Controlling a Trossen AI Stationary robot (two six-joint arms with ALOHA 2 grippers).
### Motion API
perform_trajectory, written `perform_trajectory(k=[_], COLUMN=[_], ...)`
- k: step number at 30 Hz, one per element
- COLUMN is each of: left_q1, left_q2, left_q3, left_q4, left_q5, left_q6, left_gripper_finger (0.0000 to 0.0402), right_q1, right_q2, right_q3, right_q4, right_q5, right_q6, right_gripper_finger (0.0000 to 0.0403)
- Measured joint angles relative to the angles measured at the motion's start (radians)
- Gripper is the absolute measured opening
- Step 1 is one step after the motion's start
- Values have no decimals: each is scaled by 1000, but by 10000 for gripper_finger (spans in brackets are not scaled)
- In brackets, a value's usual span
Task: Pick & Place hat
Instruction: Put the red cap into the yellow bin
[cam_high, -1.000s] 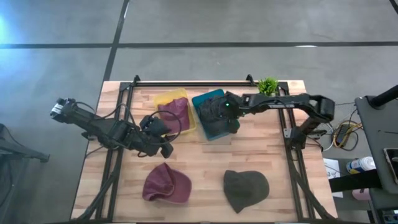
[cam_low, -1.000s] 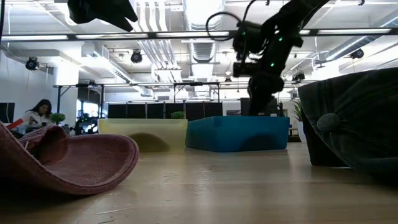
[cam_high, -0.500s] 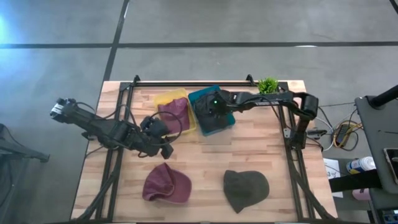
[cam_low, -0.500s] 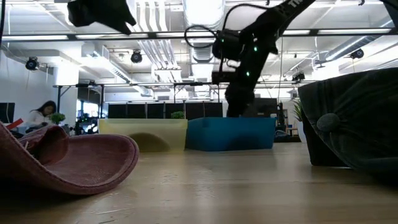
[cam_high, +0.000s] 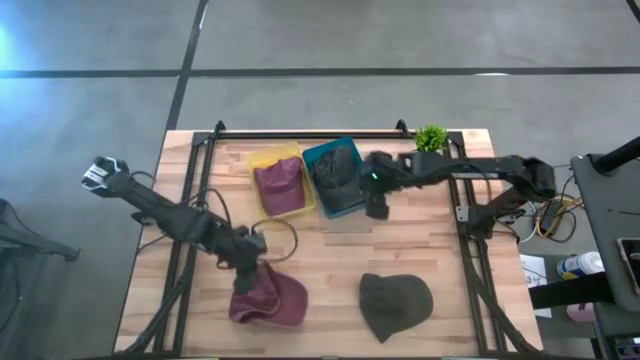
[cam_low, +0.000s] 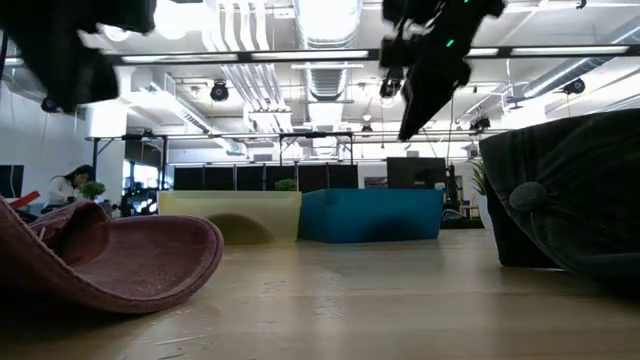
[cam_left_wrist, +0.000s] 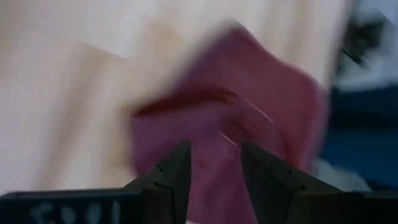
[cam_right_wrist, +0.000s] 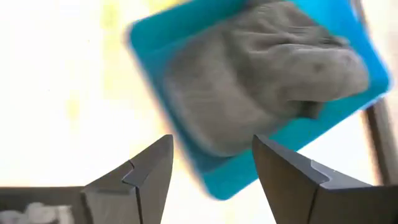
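A maroon hat (cam_high: 270, 298) lies on the table near its near edge, left of the middle; in the low view the maroon hat (cam_low: 110, 262) shows at the left. My left gripper (cam_high: 250, 262) hangs open over its far edge; the wrist view shows the left gripper (cam_left_wrist: 214, 180) with the maroon hat (cam_left_wrist: 249, 137) past the fingers. A grey hat (cam_high: 336, 172) lies in the blue bin (cam_high: 352, 205). My right gripper (cam_high: 378, 200) is open, just right of that bin and raised; the right gripper (cam_right_wrist: 211, 171) looks onto the grey hat (cam_right_wrist: 261, 68). A dark hat (cam_high: 395, 303) rests on the table.
A yellow bin (cam_high: 262, 160) beside the blue one holds another maroon hat (cam_high: 282, 185). A small green plant (cam_high: 430, 137) stands at the far right corner. A black frame (cam_high: 300, 133) borders the table. Bare wood lies between the bins and the two hats.
My right gripper, which reached down into the blue bin, has risen and drawn back to the bin's right side; the grey hat stays in the bin, which has shifted slightly toward the yellow bin. My left gripper has swung from beside the yellow bin toward the near edge, over the maroon hat.
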Motion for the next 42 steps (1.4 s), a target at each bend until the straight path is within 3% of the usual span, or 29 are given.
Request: perform_trajectory(k=[2,7,10,15,20,24,30,36,42], left_q1=[-49,-177,-234,-273,-215,-138,27,158,65], left_q2=[9,63,126,260,392,457,520,457,318], left_q3=[-15,-26,-28,-27,4,29,49,117,183], left_q4=[60,122,156,363,465,500,669,548,239], left_q5=[58,71,121,173,47,15,-10,39,103], left_q6=[2,26,32,32,33,87,222,252,366], left_gripper_finger=[133,133,133,133,133,133,133,133,133], right_q1=[67,257,362,487,583,655,730,749,753], right_q2=[-45,-95,-92,-40,-4,-20,3,65,140], right_q3=[-38,-116,-142,-133,-90,-40,-12,-14,23], right_q4=[2,20,54,74,34,-49,-30,33,32], right_q5=[3,58,90,114,184,291,287,284,281], right_q6=[65,234,316,456,529,562,520,517,504], right_gripper_finger=[215,215,215,215,215,215,215,215,215])
